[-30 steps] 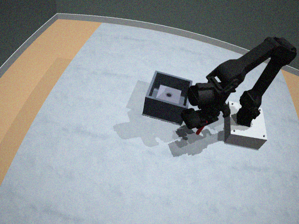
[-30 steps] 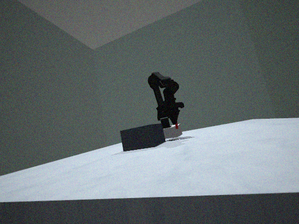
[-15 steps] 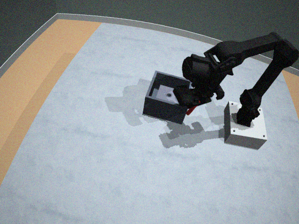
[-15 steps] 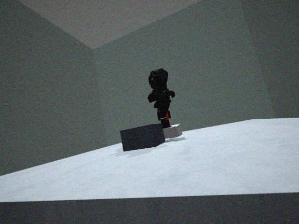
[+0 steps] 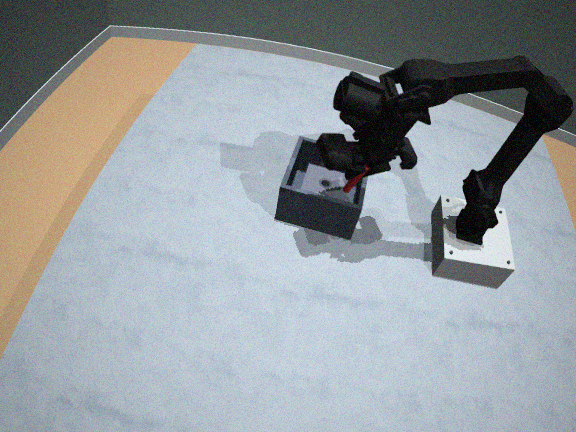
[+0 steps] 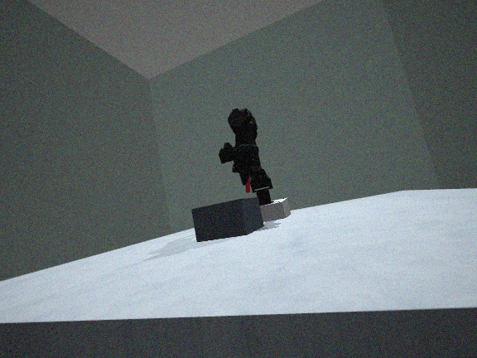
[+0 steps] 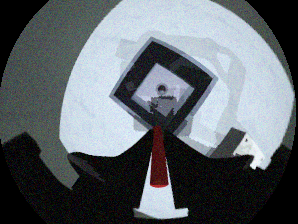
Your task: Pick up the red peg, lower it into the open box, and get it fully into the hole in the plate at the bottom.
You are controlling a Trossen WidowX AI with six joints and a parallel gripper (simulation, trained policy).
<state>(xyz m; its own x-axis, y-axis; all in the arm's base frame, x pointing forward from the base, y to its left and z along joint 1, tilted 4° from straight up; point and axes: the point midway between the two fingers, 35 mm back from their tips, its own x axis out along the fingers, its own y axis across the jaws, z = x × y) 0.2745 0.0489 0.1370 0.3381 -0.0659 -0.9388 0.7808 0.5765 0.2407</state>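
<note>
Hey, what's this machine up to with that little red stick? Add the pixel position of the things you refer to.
A black robot arm is gripping the red peg (image 5: 356, 180) (image 6: 248, 185) (image 7: 159, 162) in its jaws (image 5: 368, 169). The peg hangs above the open dark grey box (image 5: 316, 212) (image 6: 221, 222) (image 7: 131, 66). Inside that box lies a pale plate (image 5: 312, 176) (image 7: 176, 86) with a round hole, and the peg is not in it yet.
</note>
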